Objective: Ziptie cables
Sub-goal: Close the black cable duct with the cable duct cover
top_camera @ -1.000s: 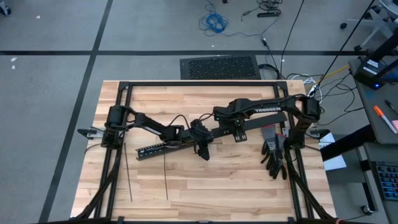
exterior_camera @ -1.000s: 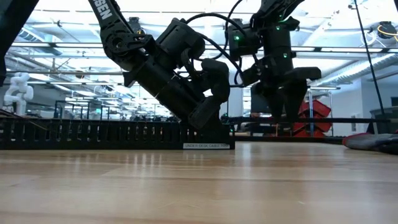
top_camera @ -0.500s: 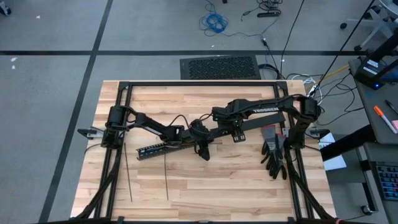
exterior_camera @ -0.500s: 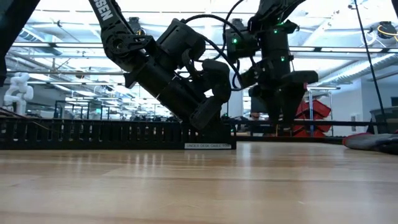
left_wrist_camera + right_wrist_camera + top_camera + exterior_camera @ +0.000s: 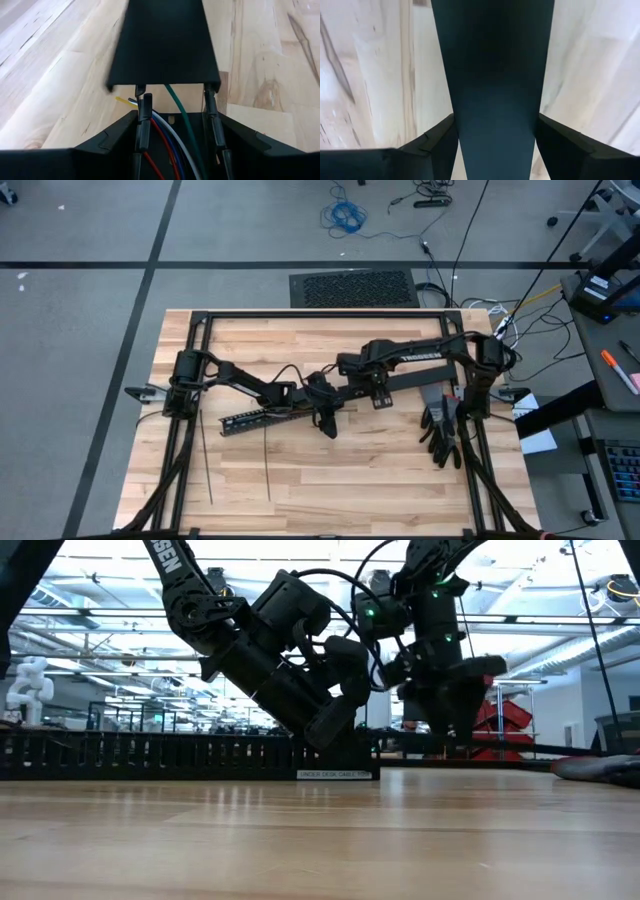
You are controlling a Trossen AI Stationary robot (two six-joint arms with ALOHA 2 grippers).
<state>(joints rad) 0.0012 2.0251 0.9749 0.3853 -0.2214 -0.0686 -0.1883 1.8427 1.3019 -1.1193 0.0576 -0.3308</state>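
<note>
At the middle of the table (image 5: 350,480), two grippers on a duct and its cover

Left gripper (image 5: 327,420) closed on the end of the slotted duct (image 5: 255,418), cables (image 5: 165,145) lying inside it between the fingers. Right gripper (image 5: 376,392) clamped on the flat black bar (image 5: 492,75), which hides the wood ahead. Zipties (image 5: 207,460) well apart, front left; gloves (image 5: 440,430) at right. Since a second ago, right gripper shifted slightly leftward.

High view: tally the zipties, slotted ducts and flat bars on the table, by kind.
zipties: 2
slotted duct: 1
flat black bar: 1
Total: 4
</note>
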